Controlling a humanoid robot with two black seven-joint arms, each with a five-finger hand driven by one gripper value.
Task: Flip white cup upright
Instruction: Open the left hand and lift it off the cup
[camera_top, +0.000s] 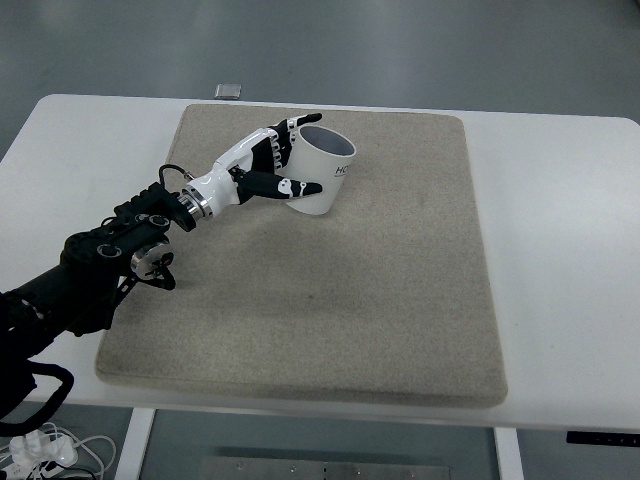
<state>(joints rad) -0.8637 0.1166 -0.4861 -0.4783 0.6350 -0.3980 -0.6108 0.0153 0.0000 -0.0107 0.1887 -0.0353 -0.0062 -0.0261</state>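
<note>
A white cup (322, 172) sits on the beige mat (380, 280) near its far edge, tilted, with its open mouth facing up and to the right. My left hand (272, 164) comes in from the lower left and is closed around the cup's left side, thumb in front and fingers behind. The right arm is not in view.
The mat lies on a white table (570, 200). A small dark object (229, 92) lies at the table's far edge. Cables (45, 450) hang at the lower left below the table.
</note>
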